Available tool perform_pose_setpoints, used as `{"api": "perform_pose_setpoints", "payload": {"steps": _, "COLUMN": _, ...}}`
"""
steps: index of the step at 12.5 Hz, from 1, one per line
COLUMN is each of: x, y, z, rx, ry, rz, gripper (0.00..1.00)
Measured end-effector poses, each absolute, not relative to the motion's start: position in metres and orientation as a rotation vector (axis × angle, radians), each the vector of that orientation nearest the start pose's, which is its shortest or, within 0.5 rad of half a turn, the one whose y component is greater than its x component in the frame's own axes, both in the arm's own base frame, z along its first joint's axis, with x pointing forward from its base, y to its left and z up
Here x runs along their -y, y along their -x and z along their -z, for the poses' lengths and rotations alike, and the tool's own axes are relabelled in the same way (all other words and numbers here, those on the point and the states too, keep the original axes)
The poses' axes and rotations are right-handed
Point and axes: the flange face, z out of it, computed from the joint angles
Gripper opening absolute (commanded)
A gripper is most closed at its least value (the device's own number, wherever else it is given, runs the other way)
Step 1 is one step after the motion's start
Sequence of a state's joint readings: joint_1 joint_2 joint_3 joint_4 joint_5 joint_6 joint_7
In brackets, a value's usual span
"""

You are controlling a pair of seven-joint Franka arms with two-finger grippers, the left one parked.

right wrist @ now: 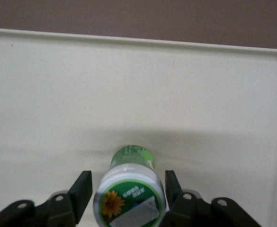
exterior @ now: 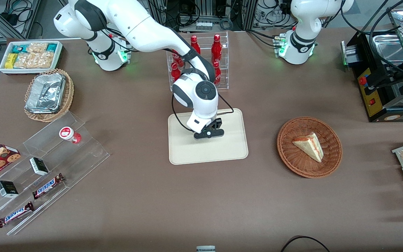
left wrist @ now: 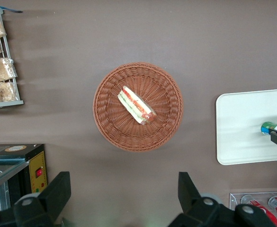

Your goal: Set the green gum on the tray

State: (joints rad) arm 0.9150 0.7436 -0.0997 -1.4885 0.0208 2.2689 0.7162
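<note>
— On the tabletop, what is the biggest thing near the working arm?

— That is the tray, cream-beige with a low rim, lying flat. The rack of red bottles stands farther from the front camera than the tray, and the brown wicker basket holding a sandwich wedge sits beside the tray, toward the parked arm's end.

— And where is the gripper?

— It hangs low over the tray, inside its rim.

— What about the green gum?

— It is between the gripper's fingers. Its white lid with the green-yellow flower mark faces the wrist camera and its green body points toward the tray. The parked arm's wrist view shows the canister upright, seen against the tray.

— Is the gripper closed on it?

— A slim gap shows on each side of the lid, so the fingers stand slightly apart and are not pressing it.

— Whether the gum touches the tray?

— I cannot tell.
</note>
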Motion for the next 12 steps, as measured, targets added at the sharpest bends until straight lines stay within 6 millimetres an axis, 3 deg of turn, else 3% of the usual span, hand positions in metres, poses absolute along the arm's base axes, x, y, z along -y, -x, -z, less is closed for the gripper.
{"api": "perform_pose_setpoints", "payload": {"steps": 3, "x": -0.532, "y": -0.495, "z": -0.261, "rx": 0.154, "ry": 3.116, "rz": 0.141, "gripper": 1.00}}
{"api": "perform_pose_setpoints", "payload": {"steps": 6, "x": -0.513, "y": -0.511, "z": -0.310, "rx": 0.095, "ry": 3.104, "rz": 0.157, "gripper": 1.00}}
{"api": "perform_pose_setpoints", "payload": {"steps": 8, "x": -0.479, "y": -0.525, "z": -0.352, "rx": 0.041, "ry": 3.126, "rz": 0.116, "gripper": 1.00}}
{"api": "perform_pose_setpoints", "payload": {"steps": 12, "x": -0.369, "y": -0.548, "z": -0.454, "rx": 0.038, "ry": 3.158, "rz": 0.003, "gripper": 1.00}}
